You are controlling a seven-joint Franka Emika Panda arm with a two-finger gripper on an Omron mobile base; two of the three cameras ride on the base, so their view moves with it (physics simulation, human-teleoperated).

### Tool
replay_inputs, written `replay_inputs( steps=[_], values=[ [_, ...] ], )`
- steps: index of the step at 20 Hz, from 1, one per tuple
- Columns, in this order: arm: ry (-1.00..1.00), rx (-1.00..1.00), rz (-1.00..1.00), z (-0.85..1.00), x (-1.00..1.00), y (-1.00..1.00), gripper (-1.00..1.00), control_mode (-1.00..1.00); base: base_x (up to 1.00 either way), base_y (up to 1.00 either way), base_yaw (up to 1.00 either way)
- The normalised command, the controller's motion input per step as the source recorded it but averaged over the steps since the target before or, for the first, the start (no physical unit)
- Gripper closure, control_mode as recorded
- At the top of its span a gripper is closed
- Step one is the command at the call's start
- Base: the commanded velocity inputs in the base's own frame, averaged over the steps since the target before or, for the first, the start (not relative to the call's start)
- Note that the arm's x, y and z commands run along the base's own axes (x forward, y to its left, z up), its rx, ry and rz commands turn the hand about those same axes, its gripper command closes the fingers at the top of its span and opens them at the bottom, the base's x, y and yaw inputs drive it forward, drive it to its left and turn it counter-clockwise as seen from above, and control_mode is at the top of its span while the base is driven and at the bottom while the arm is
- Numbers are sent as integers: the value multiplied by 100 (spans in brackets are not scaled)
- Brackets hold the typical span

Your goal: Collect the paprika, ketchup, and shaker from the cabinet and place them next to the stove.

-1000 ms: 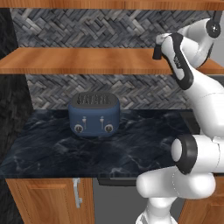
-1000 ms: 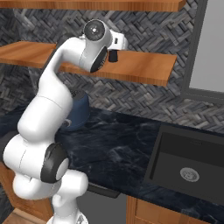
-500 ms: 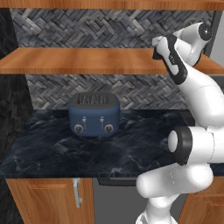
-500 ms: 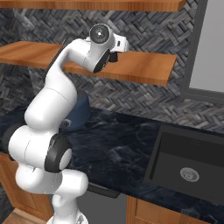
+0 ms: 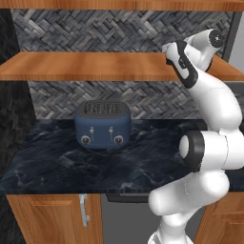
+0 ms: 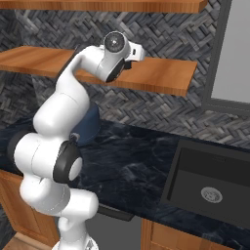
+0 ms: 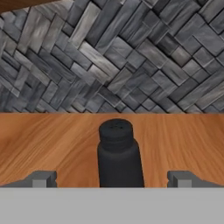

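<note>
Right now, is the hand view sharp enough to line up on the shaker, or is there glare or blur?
Hand view: soft and pixelated, no glare; the shaker reads clearly, centred between the open fingers, upright on the shelf. Base views: evenly lit, sharper.

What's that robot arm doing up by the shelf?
The robot is reaching up to the wooden shelf to fetch the shaker, a small dark cylinder standing upright on the board. Its gripper is open, with one fingertip on each side of the shaker, not squeezing it. Down below, a blue toaster sits on the dark counter, and there is a sink off to the right.
</note>
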Motion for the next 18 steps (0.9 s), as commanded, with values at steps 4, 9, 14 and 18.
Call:
replay_inputs(
  steps=[4, 9, 14, 18],
  values=[
    [0, 0, 0, -10, 25, 0, -100, -100, 0, 0, 0],
    [0, 0, 0, -5, 20, 0, -100, -100, 0, 0, 0],
    [0, 0, 0, -5, 18, -1, -100, -100, 0, 0, 0],
    [0, 0, 0, -8, 18, 0, -100, -100, 0, 0, 0]
  ],
)
